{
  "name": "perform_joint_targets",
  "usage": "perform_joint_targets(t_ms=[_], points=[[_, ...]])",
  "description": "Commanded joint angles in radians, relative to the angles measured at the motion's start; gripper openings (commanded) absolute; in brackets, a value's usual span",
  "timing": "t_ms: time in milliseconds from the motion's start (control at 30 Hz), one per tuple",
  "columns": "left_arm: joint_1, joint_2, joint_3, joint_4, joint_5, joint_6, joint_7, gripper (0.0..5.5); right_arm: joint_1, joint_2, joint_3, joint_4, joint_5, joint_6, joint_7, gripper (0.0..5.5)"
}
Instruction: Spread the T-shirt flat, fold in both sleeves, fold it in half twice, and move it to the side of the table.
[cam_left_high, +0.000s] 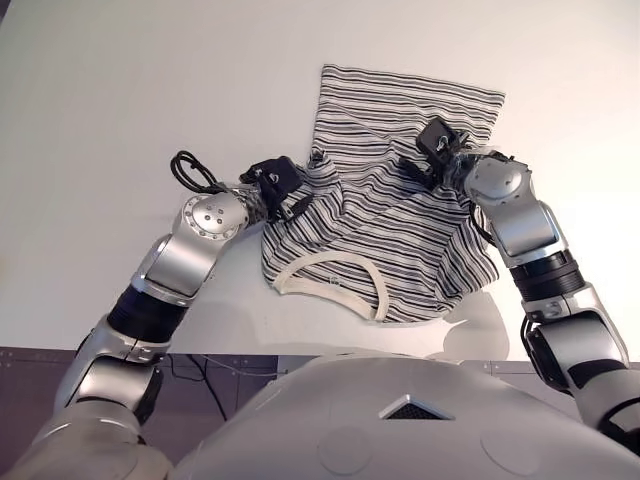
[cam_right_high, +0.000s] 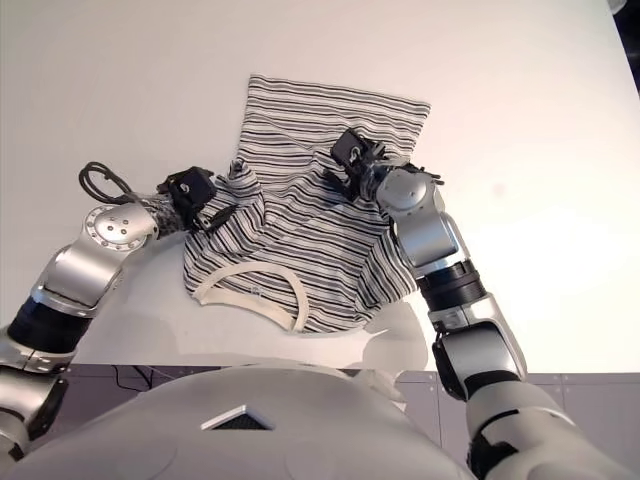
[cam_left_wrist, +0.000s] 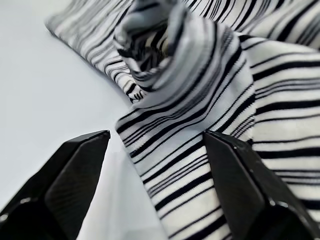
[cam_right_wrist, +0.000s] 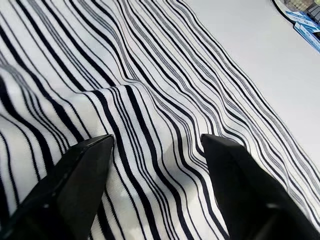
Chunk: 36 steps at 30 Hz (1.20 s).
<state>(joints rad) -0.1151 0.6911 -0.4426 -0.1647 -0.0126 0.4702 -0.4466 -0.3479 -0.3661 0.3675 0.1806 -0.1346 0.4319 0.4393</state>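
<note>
Right gripper (cam_right_wrist: 157, 145) spread wide over striped T-shirt (cam_right_wrist: 100, 55); black fingers (cam_right_wrist: 75, 185) flank raised wrinkle in cloth. White bench (cam_right_wrist: 250, 55) beyond shirt's edge. Blue-edged items (cam_right_wrist: 300, 20) at far corner, unclear.

The T-shirt (cam_left_high: 380, 225) is white with lots of thin black and grey stripes running across it, and its neck band (cam_left_high: 378, 295) is plain cream. The table (cam_left_high: 120, 90) under it is plain white all over. The left gripper (cam_left_wrist: 157, 135) and the right gripper (cam_right_wrist: 158, 137) are both black.
</note>
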Motion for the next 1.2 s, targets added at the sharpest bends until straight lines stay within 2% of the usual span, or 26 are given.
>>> perform_joint_targets(t_ms=[33, 133, 233, 333, 400, 467, 533, 567, 633, 667, 767, 833, 867, 967, 1067, 1133, 1200], points=[[0.213, 0.077, 0.068, 0.121, 0.055, 0.093, 0.044, 3.47, -0.034, 0.012, -0.024, 0.237, -0.059, -0.027, -0.095, 3.22], [0.302, -0.046, 0.235, 0.071, -0.013, 0.176, 0.165, 3.47, -0.145, 0.078, -0.038, 0.431, -0.041, -0.172, -0.127, 3.22], [0.361, -0.182, 0.307, -0.047, -0.080, 0.245, 0.243, 3.47, -0.211, 0.124, -0.063, 0.507, 0.000, -0.299, -0.095, 3.22], [0.410, -0.323, 0.408, -0.194, -0.158, 0.313, 0.326, 3.47, -0.184, 0.099, -0.151, 0.354, 0.104, -0.309, -0.010, 3.22], [0.440, -0.405, 0.491, -0.315, -0.213, 0.371, 0.372, 3.47, -0.136, 0.059, -0.234, 0.152, 0.205, -0.238, 0.057, 3.22], [0.408, -0.451, 0.543, -0.484, -0.317, 0.432, 0.361, 3.47, -0.035, -0.050, -0.292, -0.117, 0.328, -0.102, 0.190, 3.22], [0.342, -0.438, 0.548, -0.601, -0.401, 0.456, 0.304, 3.47, 0.093, -0.205, -0.296, -0.313, 0.400, -0.027, 0.359, 3.22], [0.308, -0.417, 0.552, -0.610, -0.426, 0.457, 0.273, 3.47, 0.181, -0.320, -0.282, -0.370, 0.405, -0.052, 0.483, 3.22], [0.285, -0.351, 0.532, -0.559, -0.404, 0.453, 0.232, 3.47, 0.307, -0.477, -0.247, -0.389, 0.347, -0.134, 0.616, 3.22], [0.300, -0.317, 0.511, -0.514, -0.372, 0.443, 0.222, 3.47, 0.330, -0.517, -0.210, -0.353, 0.279, -0.190, 0.630, 3.22], [0.356, -0.194, 0.372, -0.329, -0.201, 0.392, 0.234, 3.47, 0.332, -0.487, -0.130, -0.218, 0.090, -0.258, 0.489, 3.22], [0.410, -0.116, 0.274, -0.157, -0.056, 0.324, 0.268, 3.47, 0.339, -0.429, -0.123, -0.163, 0.034, -0.237, 0.376, 3.22], [0.443, -0.100, 0.266, -0.113, -0.024, 0.294, 0.274, 3.47, 0.356, -0.427, -0.133, -0.158, 0.029, -0.227, 0.353, 3.22], [0.530, -0.130, 0.344, -0.104, -0.024, 0.215, 0.297, 3.47, 0.361, -0.485, -0.158, -0.117, 0.014, -0.233, 0.353, 3.22], [0.555, -0.256, 0.481, -0.188, -0.130, 0.164, 0.321, 3.47, 0.328, -0.553, -0.182, -0.074, 0.008, -0.254, 0.381, 3.22], [0.557, -0.327, 0.530, -0.240, -0.196, 0.153, 0.322, 3.47, 0.292, -0.553, -0.201, -0.083, 0.031, -0.262, 0.394, 3.22], [0.552, -0.403, 0.553, -0.317, -0.271, 0.156, 0.324, 3.47, 0.251, -0.503, -0.238, -0.182, 0.143, -0.219, 0.432, 3.22]])
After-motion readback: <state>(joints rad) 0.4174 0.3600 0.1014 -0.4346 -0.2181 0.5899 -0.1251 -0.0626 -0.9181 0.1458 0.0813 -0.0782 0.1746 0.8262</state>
